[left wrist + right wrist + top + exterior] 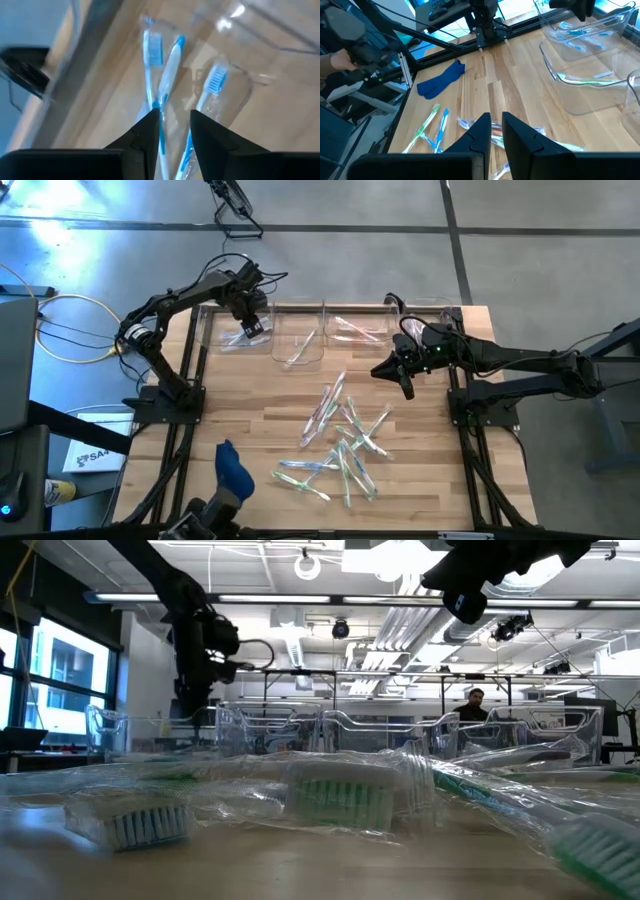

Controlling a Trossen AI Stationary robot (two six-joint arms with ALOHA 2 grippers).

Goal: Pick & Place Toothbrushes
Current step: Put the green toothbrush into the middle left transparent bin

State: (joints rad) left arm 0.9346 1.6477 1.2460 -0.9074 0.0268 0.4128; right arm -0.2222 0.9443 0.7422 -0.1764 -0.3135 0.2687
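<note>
Several wrapped toothbrushes (340, 442) lie loose in a heap on the middle of the wooden table, close to the low camera (330, 795). My left gripper (250, 328) hangs open inside the far-left clear bin (212, 320). Its fingers (150, 127) stand just above three blue-handled toothbrushes (165, 75) that lie on the bin floor; I see no touch. My right gripper (405, 383) hovers above the table between the bins and the heap. In its wrist view (496, 117) there is a narrow gap between the fingers and nothing in it.
Several clear bins (298, 345) stand in a row along the far edge, and some hold toothbrushes (580, 77). A dark blue cloth (233, 470) lies near the near-left corner. A person (478, 705) sits far behind the table, and a hand (340, 60) shows past the near edge.
</note>
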